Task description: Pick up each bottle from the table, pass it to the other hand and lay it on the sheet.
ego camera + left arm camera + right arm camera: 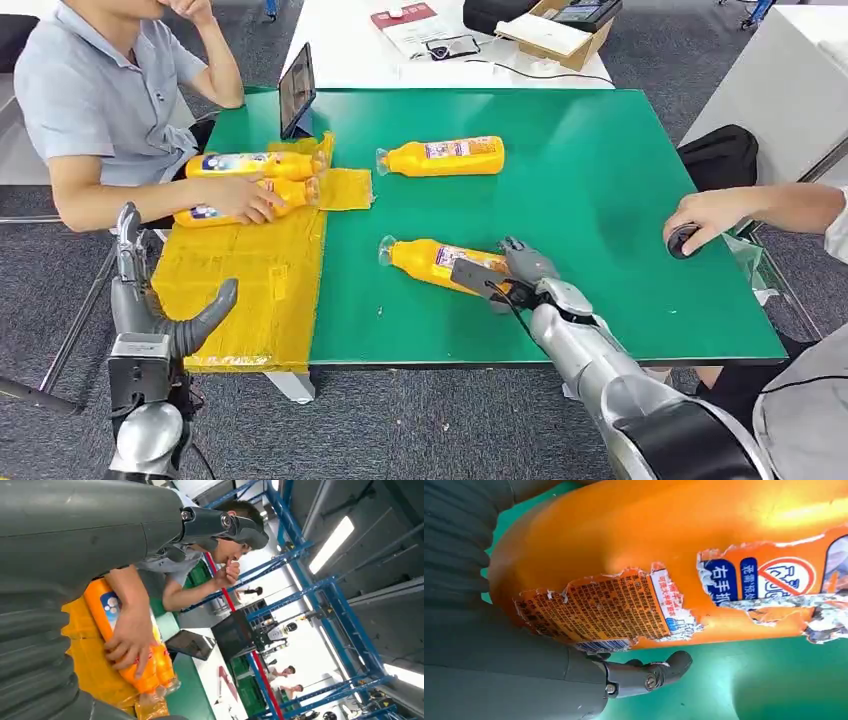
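Observation:
An orange bottle (432, 262) lies on its side on the green table (600, 200), cap pointing left. My right hand (515, 275) sits around its base end, fingers over the far side and thumb on the near side. In the right wrist view the bottle (674, 540) lies against the palm of my right hand (499, 670), and the thumb stands a little apart from it. A second bottle (442, 157) lies farther back. Two more bottles (255, 165) (195, 214) lie on the yellow sheet (240, 290) under a person's hand (240, 200). My left hand (150, 300) is raised and holds nothing.
A person sits at the table's left, beside the sheet. Another person's hand (705, 215) rests on a dark object (683, 241) at the right edge. A tablet (297, 90) stands at the back left. A white table (400, 50) with a box lies beyond.

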Available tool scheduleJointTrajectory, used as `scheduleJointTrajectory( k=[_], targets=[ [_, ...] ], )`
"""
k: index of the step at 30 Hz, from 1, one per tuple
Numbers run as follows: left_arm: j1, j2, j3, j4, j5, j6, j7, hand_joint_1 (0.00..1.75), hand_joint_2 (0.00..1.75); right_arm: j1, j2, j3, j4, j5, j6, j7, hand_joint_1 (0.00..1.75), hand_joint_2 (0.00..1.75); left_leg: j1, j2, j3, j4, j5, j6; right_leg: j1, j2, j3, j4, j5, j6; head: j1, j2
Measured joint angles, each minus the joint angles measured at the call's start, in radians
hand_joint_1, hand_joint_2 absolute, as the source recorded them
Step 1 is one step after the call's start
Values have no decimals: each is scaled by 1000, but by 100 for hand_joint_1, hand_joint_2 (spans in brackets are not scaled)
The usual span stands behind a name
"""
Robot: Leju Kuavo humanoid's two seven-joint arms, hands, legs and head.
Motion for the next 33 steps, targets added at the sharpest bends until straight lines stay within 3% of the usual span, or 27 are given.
scheduleJointTrajectory(
  k=[3,9,20,33],
  targets=[
    [-22,8,1,10,42,-35,4,0,175,-20,3,1,24,-32,26,35,175,175,0,0,1,0,0,0,0,0,1,0,0,0,0,0],
    [-20,14,18,23,138,-110,25,0,175,-12,-14,-5,31,-84,29,-34,175,175,0,0,3,0,0,0,0,0,3,0,0,0,0,0],
    [-10,14,35,32,138,-112,19,0,175,3,-30,-29,31,-145,32,-91,175,175,0,0,4,0,-1,0,0,0,3,0,0,0,0,0],
    [-7,2,30,45,204,-172,21,0,175,93,-26,-192,-10,-446,153,-395,175,175,0,0,4,0,-1,0,0,0,4,0,0,0,0,0]
  ],
)
